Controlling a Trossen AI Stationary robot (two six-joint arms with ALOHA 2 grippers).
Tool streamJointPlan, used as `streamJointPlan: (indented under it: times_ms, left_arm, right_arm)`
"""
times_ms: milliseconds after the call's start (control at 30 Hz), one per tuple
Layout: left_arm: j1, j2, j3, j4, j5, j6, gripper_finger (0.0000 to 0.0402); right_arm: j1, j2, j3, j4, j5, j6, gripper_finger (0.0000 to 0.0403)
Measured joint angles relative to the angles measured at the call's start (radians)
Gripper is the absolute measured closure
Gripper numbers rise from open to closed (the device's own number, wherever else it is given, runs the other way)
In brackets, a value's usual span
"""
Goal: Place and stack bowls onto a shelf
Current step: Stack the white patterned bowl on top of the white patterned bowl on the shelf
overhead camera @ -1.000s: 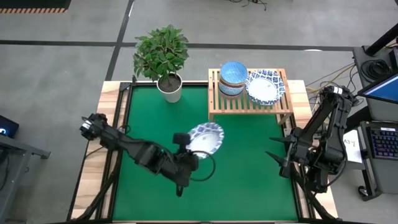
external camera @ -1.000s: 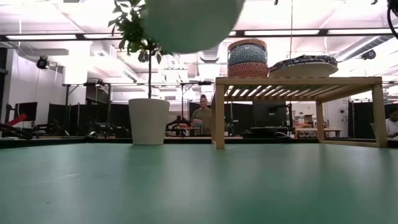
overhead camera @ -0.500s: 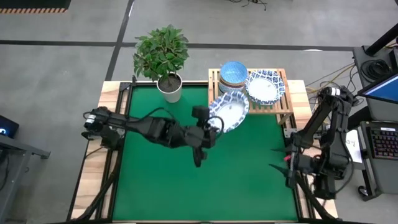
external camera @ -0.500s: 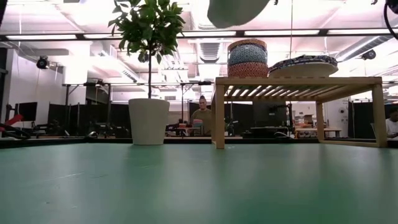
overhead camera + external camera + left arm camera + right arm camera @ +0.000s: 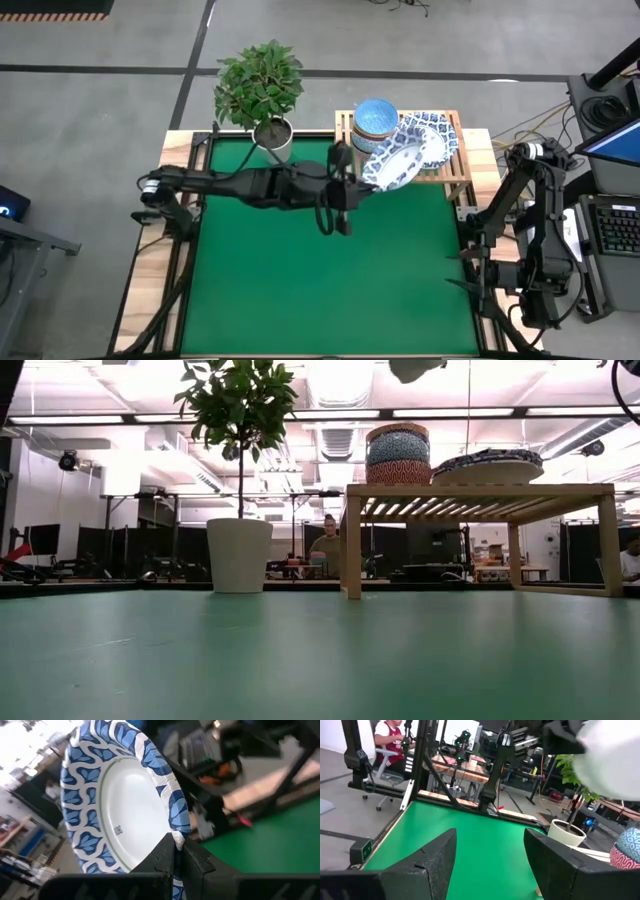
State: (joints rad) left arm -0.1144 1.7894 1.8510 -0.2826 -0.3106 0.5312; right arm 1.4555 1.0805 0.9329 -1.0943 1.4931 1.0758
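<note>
My left gripper (image 5: 356, 183) reaches across the table and is shut on a wide white bowl with a blue patterned rim (image 5: 392, 165), which is tilted in the air at the front edge of the wooden shelf (image 5: 452, 168). On the shelf stand a stack of small bowls topped by a light blue one (image 5: 375, 120) and a second wide blue-rimmed bowl (image 5: 432, 135). In the low view only the held bowl's white underside (image 5: 420, 368) shows, above the shelf (image 5: 480, 490). My right gripper (image 5: 458, 272) waits open at the table's right edge. My left gripper (image 5: 177, 851) pinches the bowl's blue rim (image 5: 176, 832) between its two fingers, one on the inner face and one on the outer. It comes at the bowl about level from the table's left. The bowl is lifted clear and tilted, its hollow facing up and toward the near side.
A potted plant in a white pot (image 5: 272, 140) stands at the table's far edge, left of the shelf. The green mat (image 5: 300, 270) lies open between the arms. The right wrist view shows the open fingers (image 5: 427, 865) over the mat and a seated person beyond the table.
My left gripper has carried the bowl from over the table's middle toward the far right, up to the shelf's front edge, rising as it went; the bowl has tipped more steeply. My right arm has drawn back toward the near right corner.
</note>
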Motion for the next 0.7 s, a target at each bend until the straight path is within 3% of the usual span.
streamJointPlan:
  times_ms: [233,400,700]
  left_arm:
    - [0.052,0.062,0.008,0.182,0.007,0.071,0.0401]
    - [0.091,0.139,0.070,0.198,0.007,0.104,0.0401]
    - [0.122,0.361,0.356,0.082,0.011,0.238,0.0401]
  right_arm:
    - [0.000,0.000,0.000,0.001,0.000,-0.006,0.0184]
    - [0.000,0.000,0.000,0.004,0.000,-0.016,0.0184]
    - [0.000,-0.001,0.000,0.005,0.000,-0.028,0.0184]
